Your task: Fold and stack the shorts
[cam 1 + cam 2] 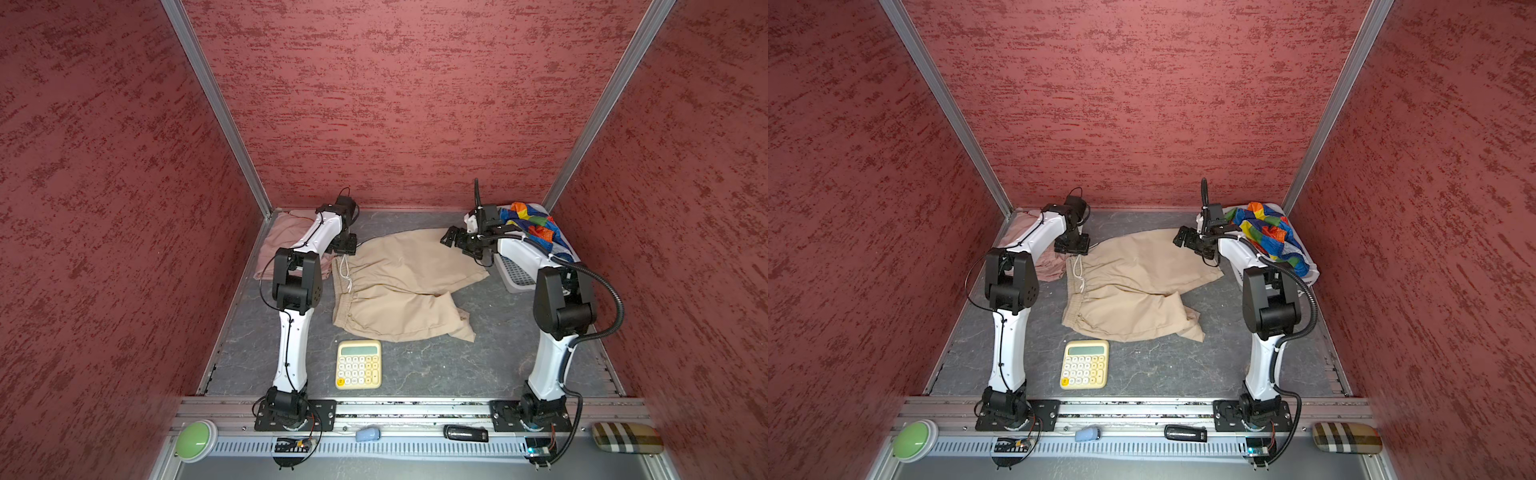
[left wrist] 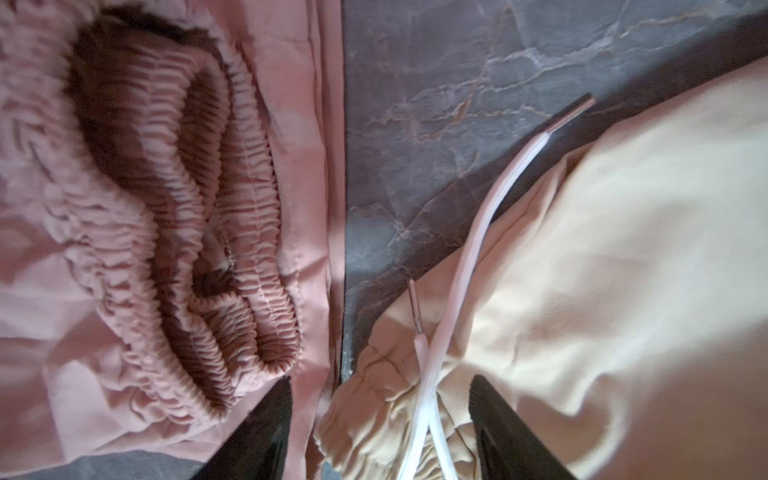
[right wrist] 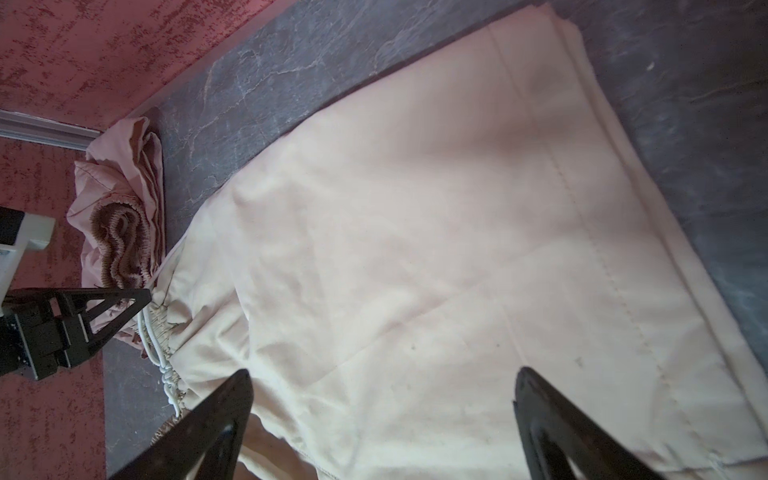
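Observation:
The beige shorts [image 1: 399, 282] lie spread flat mid-table, waistband to the left, white drawstring [image 2: 478, 241] loose. Folded pink shorts [image 1: 276, 245] sit in the far left corner, partly hidden by my left arm. Rainbow shorts [image 1: 532, 224] are heaped in the basket at far right. My left gripper [image 2: 380, 380] is down at the far waistband corner of the beige shorts [image 2: 602, 270], next to the pink shorts [image 2: 166, 228]. Its jaws stand apart, with the gathered waistband and drawstring between them. My right gripper [image 3: 382, 372] hangs open above the far leg of the beige shorts [image 3: 415, 228].
A white perforated basket [image 1: 517, 278] stands at the far right beside my right arm. A yellow calculator [image 1: 358, 364] lies near the table's front, just below the beige shorts. Red walls close in the back and both sides.

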`<state>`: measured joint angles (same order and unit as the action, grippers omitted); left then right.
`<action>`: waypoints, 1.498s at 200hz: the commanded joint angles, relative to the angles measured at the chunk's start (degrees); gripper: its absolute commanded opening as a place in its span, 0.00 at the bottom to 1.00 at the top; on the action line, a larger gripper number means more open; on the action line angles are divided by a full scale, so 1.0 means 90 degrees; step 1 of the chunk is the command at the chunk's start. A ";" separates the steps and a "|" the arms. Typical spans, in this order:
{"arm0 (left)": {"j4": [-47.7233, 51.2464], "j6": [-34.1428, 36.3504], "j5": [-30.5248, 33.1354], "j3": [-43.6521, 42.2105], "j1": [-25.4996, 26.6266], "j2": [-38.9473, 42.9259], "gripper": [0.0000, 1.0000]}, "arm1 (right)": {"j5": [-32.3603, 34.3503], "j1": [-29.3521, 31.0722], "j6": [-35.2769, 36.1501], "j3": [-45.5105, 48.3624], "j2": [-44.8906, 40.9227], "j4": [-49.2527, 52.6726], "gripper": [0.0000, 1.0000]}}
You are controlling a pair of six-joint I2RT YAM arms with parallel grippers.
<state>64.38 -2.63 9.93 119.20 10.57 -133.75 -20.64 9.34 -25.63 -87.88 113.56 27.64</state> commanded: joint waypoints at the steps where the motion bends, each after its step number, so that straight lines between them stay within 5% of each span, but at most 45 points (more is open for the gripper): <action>1: 0.0502 0.0105 -0.0080 0.0194 -0.0038 -0.0441 0.67 | -0.0124 -0.0138 -0.0006 -0.0079 0.0086 -0.0190 0.99; 49: 0.0725 0.0146 -0.0235 0.0193 -0.0109 -0.0526 0.64 | 0.0158 -0.0314 0.0053 -0.0933 0.0654 0.0141 0.99; 73: 0.0820 0.0190 -0.0439 0.0281 -0.0136 -0.0618 0.19 | 0.0597 -0.0311 0.0212 -0.1557 0.1149 0.0409 0.99; 91: 0.0770 0.0197 -0.0423 0.0318 -0.0110 -0.0527 0.00 | 0.1149 -0.0306 0.0417 -0.2136 0.1580 0.0739 0.99; 188: 0.0256 0.0363 -0.0253 0.0061 0.0164 0.0463 0.00 | 0.1486 -0.0291 0.0723 -0.5664 0.4257 0.1816 0.99; 205: 0.0214 0.0371 -0.0249 0.0083 0.0164 0.0515 0.00 | 0.1320 -0.0265 0.0655 -0.5700 0.4344 0.1704 0.79; 230: 0.0071 0.0358 -0.0336 0.0199 0.0149 0.0574 0.00 | 0.1120 -0.0257 0.0603 -0.5838 0.4225 0.1700 0.24; 252: 0.0107 0.0168 -0.0634 0.0803 0.0082 0.0421 0.00 | 0.1021 -0.0257 0.0579 -0.5842 0.3571 0.1923 0.00; 269: 0.0363 -0.0069 -0.0893 0.1480 -0.0043 0.0237 0.00 | 0.1059 -0.0249 0.0685 -0.5081 0.2533 0.1876 0.00; 299: 0.0060 -0.0554 -0.1237 0.1201 -0.0449 0.0617 0.00 | 0.1462 -0.0220 0.0799 -0.1620 -0.0240 0.0567 0.00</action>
<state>66.61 -3.33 2.39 132.09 9.89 -130.78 -10.02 7.03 -20.03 -117.10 130.85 40.97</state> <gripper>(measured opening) 0.069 0.051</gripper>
